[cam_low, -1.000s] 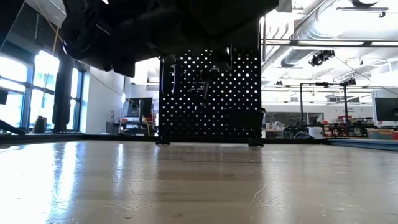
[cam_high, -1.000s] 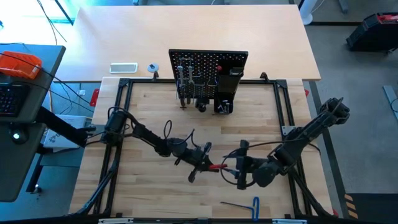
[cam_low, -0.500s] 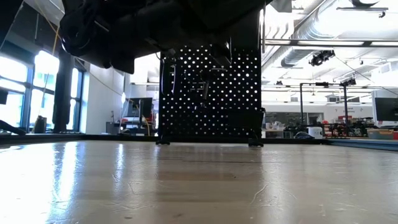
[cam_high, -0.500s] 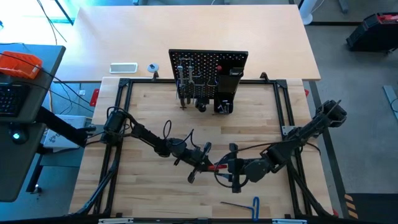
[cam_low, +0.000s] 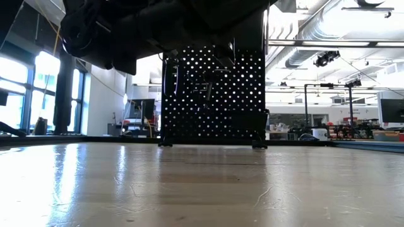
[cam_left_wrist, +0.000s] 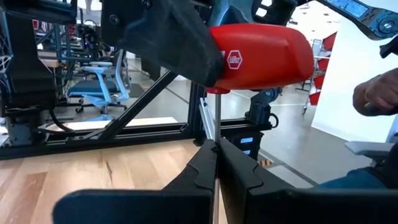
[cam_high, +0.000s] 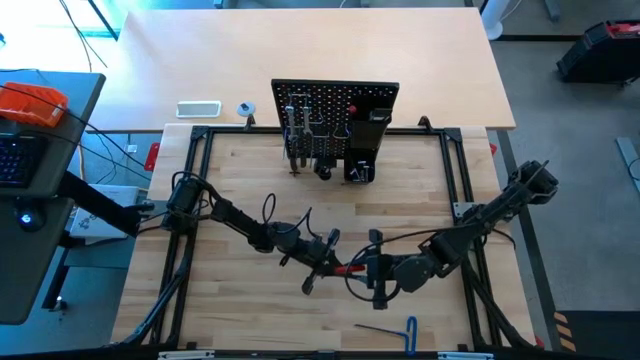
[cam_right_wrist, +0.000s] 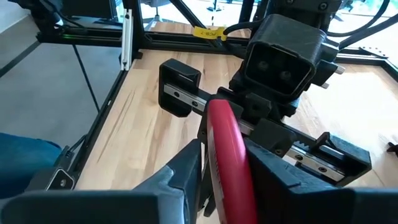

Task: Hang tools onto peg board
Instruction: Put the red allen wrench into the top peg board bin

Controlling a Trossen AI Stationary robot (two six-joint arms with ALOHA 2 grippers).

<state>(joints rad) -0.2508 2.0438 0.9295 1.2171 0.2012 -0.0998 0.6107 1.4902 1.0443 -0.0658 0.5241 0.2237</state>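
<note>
Screwdriver [cam_high: 350, 268] gripped by both grippers' jaws; hex key [cam_high: 392, 326] seemingly lies nearby

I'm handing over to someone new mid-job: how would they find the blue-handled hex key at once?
Start at the peg board standing at the table's far edge, then come straight across to the near edge. There, right of centre and in front of the right claw, lies the blue-handled hex key alone: a thin dark rod, its short blue crossbar making a T.

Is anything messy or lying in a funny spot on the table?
Nothing is broken or spilled. One thing stands out: a blue-handled hex key lies alone at the table's near edge, far from the peg board where other tools hang. The red-handled screwdriver is between the left gripper and right gripper, above the table.
</note>
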